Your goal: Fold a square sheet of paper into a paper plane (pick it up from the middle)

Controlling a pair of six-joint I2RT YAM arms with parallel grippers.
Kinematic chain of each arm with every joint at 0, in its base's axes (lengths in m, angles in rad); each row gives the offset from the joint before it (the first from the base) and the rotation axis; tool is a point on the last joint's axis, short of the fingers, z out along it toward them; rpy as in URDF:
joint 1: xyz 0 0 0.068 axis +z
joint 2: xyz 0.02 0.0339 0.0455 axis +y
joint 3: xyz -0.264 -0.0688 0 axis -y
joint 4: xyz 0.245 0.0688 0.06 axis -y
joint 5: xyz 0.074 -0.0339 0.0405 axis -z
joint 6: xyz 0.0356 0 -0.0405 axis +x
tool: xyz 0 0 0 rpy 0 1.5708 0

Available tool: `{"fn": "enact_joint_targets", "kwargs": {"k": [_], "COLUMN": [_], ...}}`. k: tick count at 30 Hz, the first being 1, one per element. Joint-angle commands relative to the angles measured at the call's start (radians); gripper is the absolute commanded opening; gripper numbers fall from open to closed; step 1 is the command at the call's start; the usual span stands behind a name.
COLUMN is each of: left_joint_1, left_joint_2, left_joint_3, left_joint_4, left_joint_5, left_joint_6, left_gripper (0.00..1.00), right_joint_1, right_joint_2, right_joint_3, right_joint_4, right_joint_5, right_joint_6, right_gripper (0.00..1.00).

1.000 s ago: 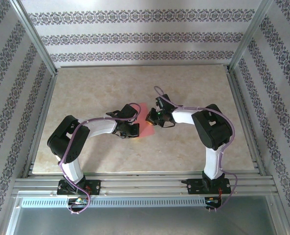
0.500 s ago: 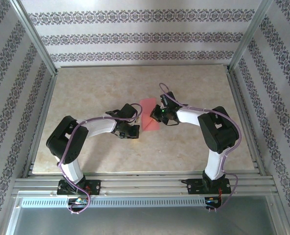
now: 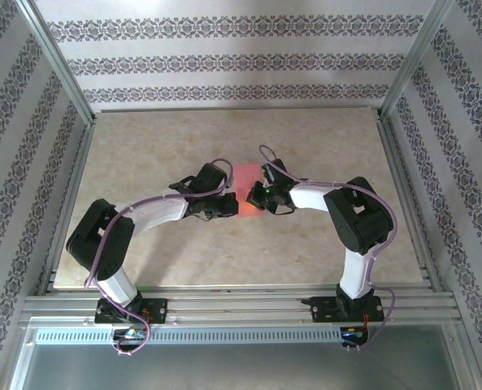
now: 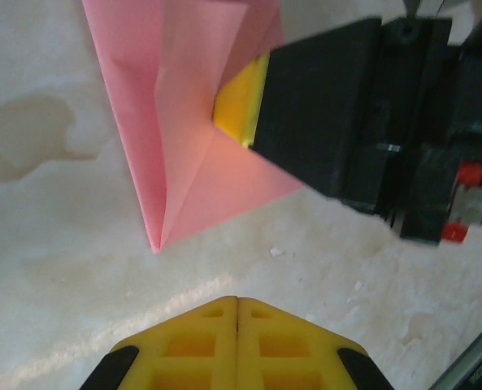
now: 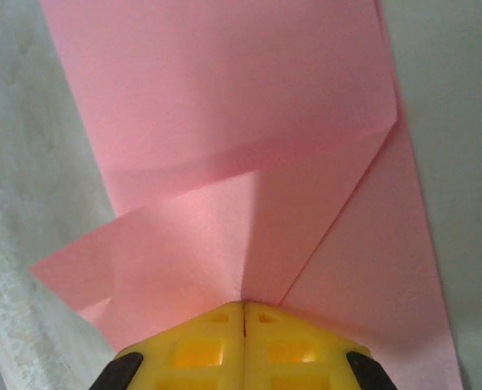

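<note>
The square sheet of paper (image 3: 245, 180), pink and partly folded with creases, lies mid-table between both grippers. In the left wrist view the paper (image 4: 175, 146) narrows to a point that lies flat on the table, just ahead of my left gripper (image 4: 238, 302). That gripper is shut, holds nothing and is clear of the paper. My right gripper (image 5: 245, 307) is shut, its yellow tips pressed against the paper (image 5: 224, 97) where a crease meets them. I see no paper between its fingers. Seen from the left wrist, the right gripper (image 4: 239, 101) pushes into a raised flap. From above, my left gripper (image 3: 232, 205) and right gripper (image 3: 254, 195) flank the sheet.
The marble-patterned tabletop (image 3: 143, 146) has free room all round the sheet. An aluminium frame (image 3: 399, 179) and patterned walls (image 3: 241, 57) enclose it. Purple cables run along both arms.
My left arm has stretched forward and right, bringing its shut gripper up to the sheet's left edge. The right gripper shifted slightly, staying against the paper, which has moved a little farther back.
</note>
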Motion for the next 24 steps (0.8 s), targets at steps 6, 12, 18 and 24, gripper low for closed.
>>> {"fn": "enact_joint_targets", "kwargs": {"k": [6, 12, 18, 24], "left_joint_1": [0.004, 0.003, 0.003, 0.003], "left_joint_2": [0.126, 0.206, 0.248, 0.277], "left_joint_3": [0.102, 0.149, 0.176, 0.171], "left_joint_4": [0.097, 0.084, 0.026, -0.009], "left_joint_5": [-0.057, -0.055, -0.073, -0.089], "left_joint_6": [-0.060, -0.060, -0.038, -0.037], "left_gripper": [0.06, 0.03, 0.01, 0.00], "right_joint_1": [0.007, 0.008, 0.006, 0.002], "right_joint_2": [0.027, 0.029, 0.022, 0.011], "right_joint_3": [0.012, 0.012, 0.017, 0.025], "right_joint_4": [0.005, 0.003, 0.004, 0.019], "right_joint_5": [-0.003, -0.006, -0.012, -0.034], "right_joint_6": [0.008, 0.008, 0.007, 0.002], "right_gripper": [0.05, 0.05, 0.05, 0.05]}}
